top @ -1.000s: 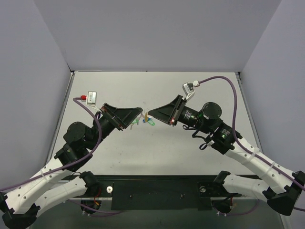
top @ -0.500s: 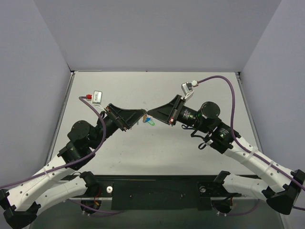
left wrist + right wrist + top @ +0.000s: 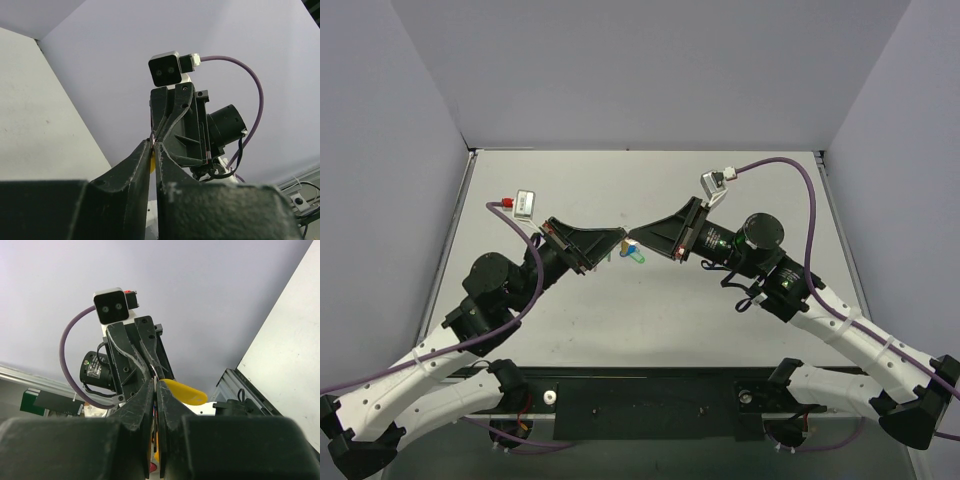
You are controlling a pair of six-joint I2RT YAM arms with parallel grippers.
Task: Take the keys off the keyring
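Note:
Both grippers meet tip to tip above the middle of the table. In the right wrist view my right gripper (image 3: 156, 381) is shut on the thin metal ring of the keyring, and its yellow tag (image 3: 186, 391) sticks out to the right of the fingers. My left gripper (image 3: 153, 141) has its jaws closed in on the same ring from the opposite side, with a sliver of the yellow tag (image 3: 152, 164) between its fingers. From above, the left gripper (image 3: 621, 238) and the right gripper (image 3: 633, 239) almost touch. I cannot make out the keys.
A blue tag (image 3: 629, 253) and a green tag (image 3: 638, 258) hang just below the two fingertips. The grey table (image 3: 650, 320) is walled at the back and on both sides. Each arm's purple cable (image 3: 790, 165) loops beside its wrist.
The left arm has moved slightly to the right, its tip now almost touching the right gripper's, and its jaws have narrowed onto the ring. The right arm has barely moved.

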